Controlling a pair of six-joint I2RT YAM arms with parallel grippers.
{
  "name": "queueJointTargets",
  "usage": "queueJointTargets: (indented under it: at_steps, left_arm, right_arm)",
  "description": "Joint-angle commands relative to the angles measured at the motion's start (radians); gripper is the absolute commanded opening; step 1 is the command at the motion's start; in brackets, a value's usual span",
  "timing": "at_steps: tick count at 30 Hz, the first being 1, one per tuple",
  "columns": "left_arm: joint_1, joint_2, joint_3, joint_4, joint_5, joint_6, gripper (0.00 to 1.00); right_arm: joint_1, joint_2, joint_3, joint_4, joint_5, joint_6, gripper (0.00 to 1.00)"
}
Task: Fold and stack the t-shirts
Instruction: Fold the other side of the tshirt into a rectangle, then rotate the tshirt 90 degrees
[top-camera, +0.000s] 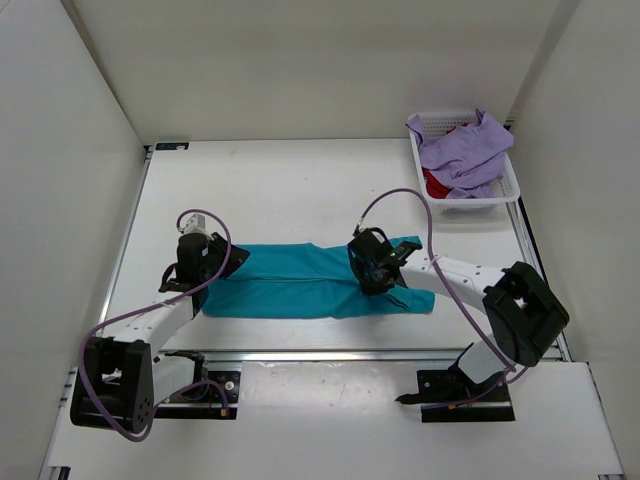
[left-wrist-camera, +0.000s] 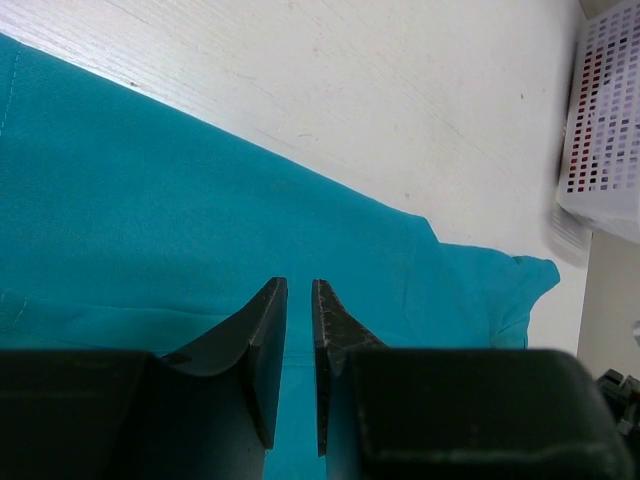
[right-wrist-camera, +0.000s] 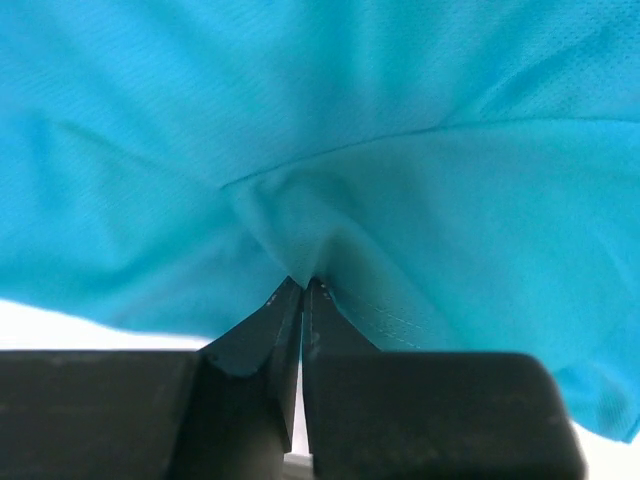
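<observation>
The teal t-shirt (top-camera: 300, 282) lies as a long flat band across the near middle of the table, and it fills about half of the left wrist view (left-wrist-camera: 150, 220) and most of the right wrist view (right-wrist-camera: 350, 120). My left gripper (top-camera: 226, 263) hovers over its left end with its jaws a narrow gap apart (left-wrist-camera: 299, 285), and the cloth lies flat beneath them. My right gripper (top-camera: 365, 272) is shut on a pinched fold of the teal shirt near its right end (right-wrist-camera: 303, 283). The lavender t-shirt (top-camera: 465, 145) and the deep red t-shirt (top-camera: 437, 185) lie bunched in the basket.
The white mesh basket (top-camera: 510, 180) stands at the back right of the table, and its side shows in the left wrist view (left-wrist-camera: 605, 120). White walls close in the table on three sides. A metal rail runs along the near edge.
</observation>
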Motion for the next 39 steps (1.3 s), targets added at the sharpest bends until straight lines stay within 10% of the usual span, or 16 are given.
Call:
queueJointTargets:
  at_steps: [1, 15, 22, 27, 39]
  left_arm:
    - [0.01, -0.013, 0.017, -0.014, 0.01, 0.013, 0.27]
    - [0.083, -0.056, 0.023, -0.072, 0.045, 0.043, 0.28]
    - [0.033, -0.057, 0.06, -0.115, 0.0, 0.071, 0.28]
    - [-0.045, 0.061, 0.092, -0.11, -0.06, 0.092, 0.27]
    - [0.209, 0.113, 0.0, -0.05, 0.073, -0.001, 0.16]
  right_arm:
    - [0.016, -0.061, 0.044, -0.062, -0.006, -0.003, 0.01]
    - [0.033, -0.01, 0.037, -0.026, -0.236, -0.035, 0.11]
    - [-0.068, -0.152, 0.023, 0.01, -0.341, -0.058, 0.32]
    - [-0.237, -0.193, -0.055, 0.121, -0.377, -0.05, 0.0]
    - [-0.401, -0.09, -0.15, 0.342, -0.38, -0.023, 0.0]
